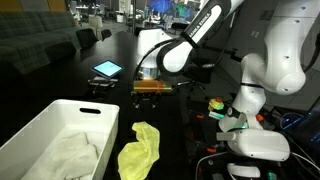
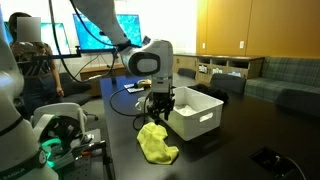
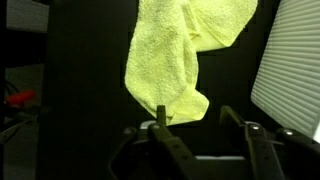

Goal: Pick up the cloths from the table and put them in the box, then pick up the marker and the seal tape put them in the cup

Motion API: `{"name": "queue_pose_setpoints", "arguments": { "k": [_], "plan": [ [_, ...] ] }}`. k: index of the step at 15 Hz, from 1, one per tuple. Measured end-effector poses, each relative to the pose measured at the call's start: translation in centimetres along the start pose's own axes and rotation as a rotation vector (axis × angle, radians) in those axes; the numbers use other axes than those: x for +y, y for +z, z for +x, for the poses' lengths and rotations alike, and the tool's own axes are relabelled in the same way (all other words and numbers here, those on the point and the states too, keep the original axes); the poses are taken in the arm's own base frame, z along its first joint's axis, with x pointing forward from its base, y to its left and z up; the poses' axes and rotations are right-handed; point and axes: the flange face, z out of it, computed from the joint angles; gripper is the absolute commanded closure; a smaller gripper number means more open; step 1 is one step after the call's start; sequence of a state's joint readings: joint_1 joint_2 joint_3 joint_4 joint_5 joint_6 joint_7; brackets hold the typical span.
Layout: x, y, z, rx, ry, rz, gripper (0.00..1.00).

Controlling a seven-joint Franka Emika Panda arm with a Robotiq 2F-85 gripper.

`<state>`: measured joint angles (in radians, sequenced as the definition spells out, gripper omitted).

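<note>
The yellow cloth [image 1: 140,150] lies crumpled on the dark table just beside the white box [image 1: 45,135]; it also shows in an exterior view [image 2: 157,143]. An off-white cloth [image 1: 72,150] lies inside the box. My gripper [image 2: 160,106] hangs a little above the yellow cloth, next to the box [image 2: 197,112]. In the wrist view the gripper [image 3: 194,115] is open with nothing between its fingers. Its left fingertip overlaps the lower edge of the yellow cloth [image 3: 180,55], and the box wall [image 3: 295,65] is at the right. I cannot make out the marker, seal tape or cup.
A lit tablet [image 1: 106,69] lies further back on the table. A white robot base with cables [image 1: 258,140] stands at the table's side. A small red object [image 3: 20,98] shows at the left of the wrist view.
</note>
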<state>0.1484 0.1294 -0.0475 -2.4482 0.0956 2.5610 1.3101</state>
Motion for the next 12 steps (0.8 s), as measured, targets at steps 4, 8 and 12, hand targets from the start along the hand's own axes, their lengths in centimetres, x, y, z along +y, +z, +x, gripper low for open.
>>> {"name": "queue_pose_setpoints", "arguments": {
  "k": [4,8,12],
  "plan": [
    [-0.8,-1.8,-6.6,0.142,-0.15,0.013,0.0],
    [-0.8,-2.6,-16.5,0.185,-0.397,0.013,0.0],
    [-0.9,-2.5,-23.4,0.194,-0.619,0.03,0.0]
  ]
}}
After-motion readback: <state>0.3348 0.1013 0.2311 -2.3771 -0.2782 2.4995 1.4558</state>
